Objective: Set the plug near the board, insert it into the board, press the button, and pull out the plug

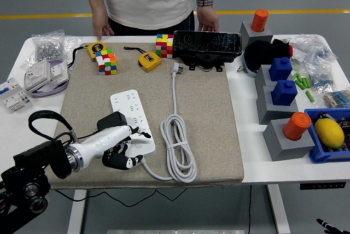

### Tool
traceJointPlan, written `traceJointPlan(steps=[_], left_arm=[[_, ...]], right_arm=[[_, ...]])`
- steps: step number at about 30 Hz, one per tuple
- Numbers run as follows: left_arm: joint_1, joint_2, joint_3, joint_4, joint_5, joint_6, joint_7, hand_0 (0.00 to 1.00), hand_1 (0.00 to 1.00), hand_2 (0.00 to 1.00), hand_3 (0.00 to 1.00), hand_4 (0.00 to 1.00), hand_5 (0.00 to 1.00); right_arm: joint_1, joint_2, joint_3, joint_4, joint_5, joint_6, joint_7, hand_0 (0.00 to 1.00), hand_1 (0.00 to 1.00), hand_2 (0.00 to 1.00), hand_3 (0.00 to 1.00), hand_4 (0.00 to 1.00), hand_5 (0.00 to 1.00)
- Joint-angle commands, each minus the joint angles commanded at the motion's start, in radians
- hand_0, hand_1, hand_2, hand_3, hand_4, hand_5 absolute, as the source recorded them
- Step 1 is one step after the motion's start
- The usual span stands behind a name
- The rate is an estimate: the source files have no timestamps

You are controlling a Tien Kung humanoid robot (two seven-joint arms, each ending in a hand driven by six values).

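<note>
- My left hand [121, 142] lies at 7 o'clock on the mat [208, 130], over the near end of the board [133, 119].
- Its fingers [139, 132] are loosely spread across the board's near corner; I see nothing gripped in them.
- A black adapter [112, 121] sits just behind the hand, at the board's left edge; whether it is plugged in I cannot tell.
- The board's white cord [178, 149] lies coiled to its right, near the mat's front edge.
- The plug [176, 69] lies free at the cord's far end, at 12 o'clock, just short of the black tray [208, 45] and well apart from the board.
- Only the tip of my right hand shows, at the bottom-right corner of the view.
- A person stands at the far edge; one hand [100, 29] rests near the yellow tape [95, 48], the other [208, 24] touches the tray's rim.
- Two cubes [106, 62] and a second tape [149, 60] lie at 11 o'clock.
</note>
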Motion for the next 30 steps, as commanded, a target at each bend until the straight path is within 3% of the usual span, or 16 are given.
traceJointPlan(steps=[14, 30], left_arm=[[0.021, -0.003, -0.003, 0.000, 0.053, 0.050, -0.064, 0.074, 0.060, 0.112, 0.802, 0.639, 0.189], [0.029, -0.004, -0.026, 0.000, 0.029, 0.045, -0.071, 0.075, 0.061, 0.112, 0.798, 0.642, 0.191]], right_arm=[[-0.019, 0.006, 0.013, 0.014, -0.003, -0.003, 0.001, 0.658, 0.664, 0.664, 0.584, 0.998, 0.564], [-0.019, 0.005, 0.024, 0.009, -0.006, -0.002, 0.000, 0.659, 0.665, 0.664, 0.584, 0.998, 0.563]])
